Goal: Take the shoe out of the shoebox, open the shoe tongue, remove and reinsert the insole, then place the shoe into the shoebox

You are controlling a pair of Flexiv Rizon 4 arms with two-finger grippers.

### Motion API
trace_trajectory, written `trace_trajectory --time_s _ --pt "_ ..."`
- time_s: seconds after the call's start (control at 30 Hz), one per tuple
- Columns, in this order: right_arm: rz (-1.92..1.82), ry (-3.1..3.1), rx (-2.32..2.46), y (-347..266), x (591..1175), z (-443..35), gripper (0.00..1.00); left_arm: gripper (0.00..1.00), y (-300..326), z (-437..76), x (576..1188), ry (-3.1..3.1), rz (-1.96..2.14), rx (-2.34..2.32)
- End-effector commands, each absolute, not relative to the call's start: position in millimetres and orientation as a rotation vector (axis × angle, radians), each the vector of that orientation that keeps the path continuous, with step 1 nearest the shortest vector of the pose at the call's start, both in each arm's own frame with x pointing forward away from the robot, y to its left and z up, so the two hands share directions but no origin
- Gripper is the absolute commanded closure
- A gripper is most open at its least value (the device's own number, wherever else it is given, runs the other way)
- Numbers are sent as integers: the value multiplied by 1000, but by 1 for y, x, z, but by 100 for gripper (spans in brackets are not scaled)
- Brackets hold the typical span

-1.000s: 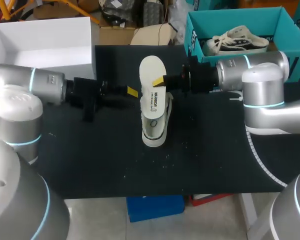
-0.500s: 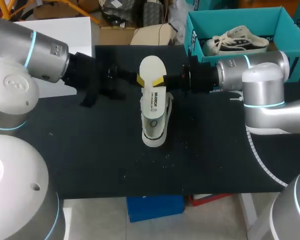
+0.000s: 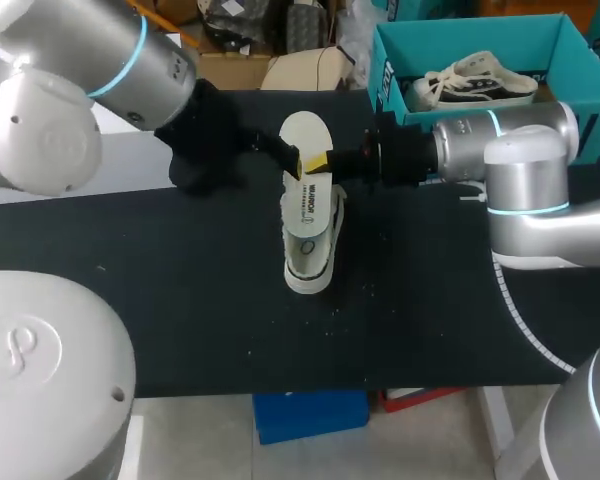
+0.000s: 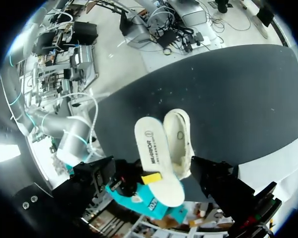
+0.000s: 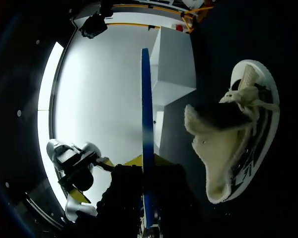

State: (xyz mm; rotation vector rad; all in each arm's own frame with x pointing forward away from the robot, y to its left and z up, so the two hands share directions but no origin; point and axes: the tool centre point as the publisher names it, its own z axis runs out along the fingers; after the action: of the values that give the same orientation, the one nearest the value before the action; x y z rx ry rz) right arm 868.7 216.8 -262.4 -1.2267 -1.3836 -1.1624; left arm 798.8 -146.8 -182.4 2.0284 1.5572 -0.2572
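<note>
A white insole (image 3: 303,150) hangs tilted over the toe of a white sneaker (image 3: 312,250) that lies on the black mat. My right gripper (image 3: 323,160) is shut on the insole's right edge; in the right wrist view the insole (image 5: 145,124) stands edge-on between its yellow tips (image 5: 146,161), with the shoe (image 5: 238,144) beside it. My left gripper (image 3: 291,158) is open at the insole's left edge. In the left wrist view the insole (image 4: 154,153) and shoe (image 4: 180,141) lie between its wide-spread black fingers (image 4: 216,181).
The teal shoebox (image 3: 570,45) stands at the back right, with another sneaker (image 3: 480,80) inside. A white box (image 3: 130,150) at the back left is mostly hidden behind my left arm. The black mat (image 3: 180,300) covers the table's front.
My left arm has swung up and to the right, bringing its gripper to the insole's left edge, with its fingers spread wider. The right arm, insole and shoe have stayed put.
</note>
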Motion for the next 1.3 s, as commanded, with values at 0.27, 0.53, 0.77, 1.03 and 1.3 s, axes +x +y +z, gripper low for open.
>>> trace_trajectory --time_s 0.27,0.53,0.77,1.03,1.3 --pt "-1164 -1383 -1229 218 869 -263 100 0 -164 -163 805 1857 101 2212" --pt "-1164 -1383 -1229 218 869 -263 100 0 -174 -163 801 1956 -45 2117" --pt "-1164 -1383 -1229 218 869 -263 100 0 -182 -175 804 2046 -92 2133" --pt "-1164 -1383 -1229 218 869 -263 100 0 -185 -191 816 2079 -120 2144" --pt "-1164 -1383 -1229 218 869 -263 100 0 -191 -202 834 2093 -122 2180"
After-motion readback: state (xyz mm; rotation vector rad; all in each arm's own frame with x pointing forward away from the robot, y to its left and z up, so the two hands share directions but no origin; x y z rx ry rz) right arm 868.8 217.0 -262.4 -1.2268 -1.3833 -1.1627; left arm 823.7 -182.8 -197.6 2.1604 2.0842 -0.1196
